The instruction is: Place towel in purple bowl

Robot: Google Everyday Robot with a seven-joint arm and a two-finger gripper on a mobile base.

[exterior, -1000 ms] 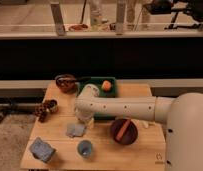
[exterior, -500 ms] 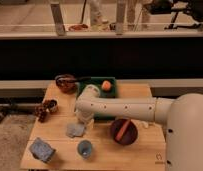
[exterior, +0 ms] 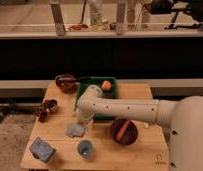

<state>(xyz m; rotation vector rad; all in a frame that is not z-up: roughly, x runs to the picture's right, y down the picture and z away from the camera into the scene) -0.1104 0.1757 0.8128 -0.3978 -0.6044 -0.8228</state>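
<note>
A small grey-blue towel [exterior: 74,130] lies crumpled on the wooden table [exterior: 145,150], left of centre. My gripper [exterior: 81,121] hangs at the end of the white arm [exterior: 125,108], right above the towel's right edge, at or just over it. The dark purple bowl [exterior: 124,131] stands to the right of the towel, near the arm, with an orange stick-shaped thing [exterior: 124,129] inside it.
A green tray [exterior: 90,89] with an orange fruit [exterior: 106,85] sits at the back behind the arm. A dark bowl [exterior: 66,82] stands at the back left, a brown bundle [exterior: 45,108] at the left edge, a blue block [exterior: 41,149] and a blue cup [exterior: 85,148] at the front.
</note>
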